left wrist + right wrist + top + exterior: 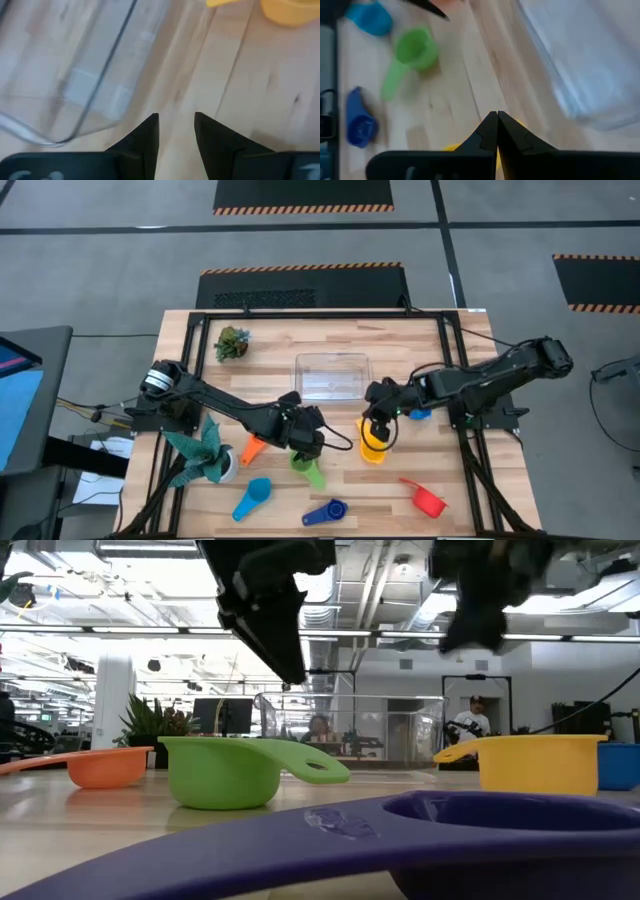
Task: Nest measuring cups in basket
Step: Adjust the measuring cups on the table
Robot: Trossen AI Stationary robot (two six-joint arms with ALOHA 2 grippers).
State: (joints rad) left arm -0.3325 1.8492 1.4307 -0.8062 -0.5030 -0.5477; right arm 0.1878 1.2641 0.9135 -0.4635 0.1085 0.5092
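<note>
Nearest the front edge of the tabletop lies the dark blue cup, a shallow scoop with a flat handle; in the low view its rim fills the foreground. To either side of it sit the light blue cup and the red cup, each lying alone.

Next row back: green cup, bowl up, handle pointing toward the front edge; orange cup just beside it; yellow cup well to the other side.

Left gripper hangs over the green cup, fingers apart with bare wood showing between them in its wrist view. Right gripper sits directly over the yellow cup, fingers pressed together tip to tip; yellow shows just beneath them, but they do not pinch the cup.

The basket, clear plastic with rounded corners, stands farther back at mid-table, apart from all the cups.

Tabletop: pale wood planks in a black frame. A teal plant stands at the left edge and a small green plant at the far left corner. Beyond: grey floor with hazard-striped mats, and a bright office with a seated person.
</note>
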